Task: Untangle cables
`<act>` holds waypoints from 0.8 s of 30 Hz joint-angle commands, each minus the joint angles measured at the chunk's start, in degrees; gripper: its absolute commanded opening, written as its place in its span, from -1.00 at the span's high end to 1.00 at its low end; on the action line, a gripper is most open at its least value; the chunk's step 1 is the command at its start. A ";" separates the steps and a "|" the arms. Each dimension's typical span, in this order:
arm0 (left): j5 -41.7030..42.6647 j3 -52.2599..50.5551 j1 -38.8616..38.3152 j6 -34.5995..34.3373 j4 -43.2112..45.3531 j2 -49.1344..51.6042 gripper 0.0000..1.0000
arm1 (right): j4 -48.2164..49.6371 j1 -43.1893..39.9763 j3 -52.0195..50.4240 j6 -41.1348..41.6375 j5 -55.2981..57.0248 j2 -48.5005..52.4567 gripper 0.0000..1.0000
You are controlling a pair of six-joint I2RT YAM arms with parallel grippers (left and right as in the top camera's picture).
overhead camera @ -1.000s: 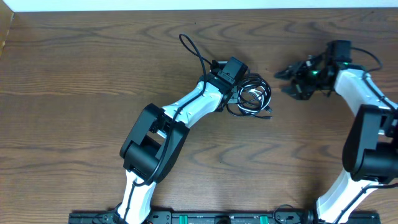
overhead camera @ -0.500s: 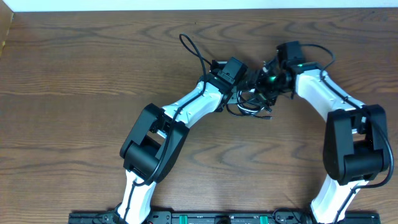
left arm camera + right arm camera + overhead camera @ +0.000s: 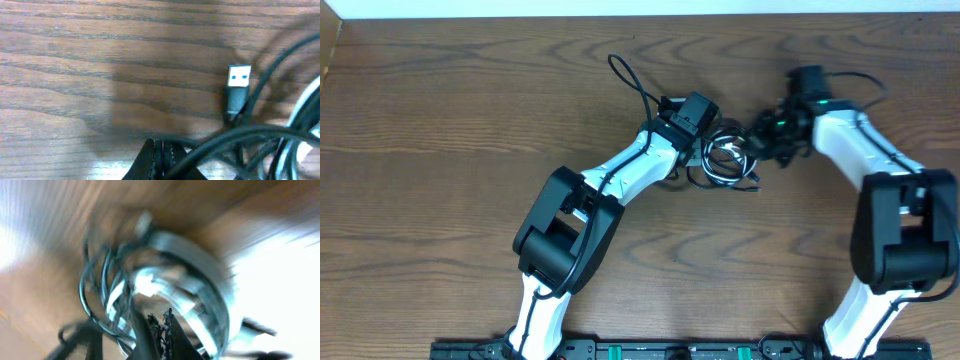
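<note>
At the cables (image 3: 728, 162), left hand (image 3: 707, 150) closed, right hand (image 3: 754, 140) closed.

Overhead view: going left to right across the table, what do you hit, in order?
In order: left arm → left gripper → cables → right gripper → right arm.
</note>
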 commanded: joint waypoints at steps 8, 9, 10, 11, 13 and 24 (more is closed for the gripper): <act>-1.49 -0.11 0.42 0.57 -0.72 -1.16 0.85 | -3.76 -23.47 0.50 -4.42 3.02 -1.57 0.98; -1.46 -0.11 0.42 0.55 -0.72 -1.16 0.85 | -3.74 -25.33 0.50 -4.42 2.89 -1.57 0.98; -1.49 -0.11 0.42 0.57 -0.72 -1.16 0.85 | -3.65 -26.82 0.50 -4.42 2.29 -1.57 0.98; -1.46 -0.11 0.42 0.57 -0.72 -1.16 0.85 | -3.48 -28.37 0.50 -4.42 1.57 -1.57 0.98; -1.49 -0.11 0.42 0.57 -0.72 -1.16 0.85 | -3.48 -31.19 0.50 -4.42 0.50 -1.57 0.98; -1.46 -0.11 0.42 0.55 -0.26 -1.16 0.85 | -6.67 -34.69 0.50 -9.22 -12.24 -1.55 0.11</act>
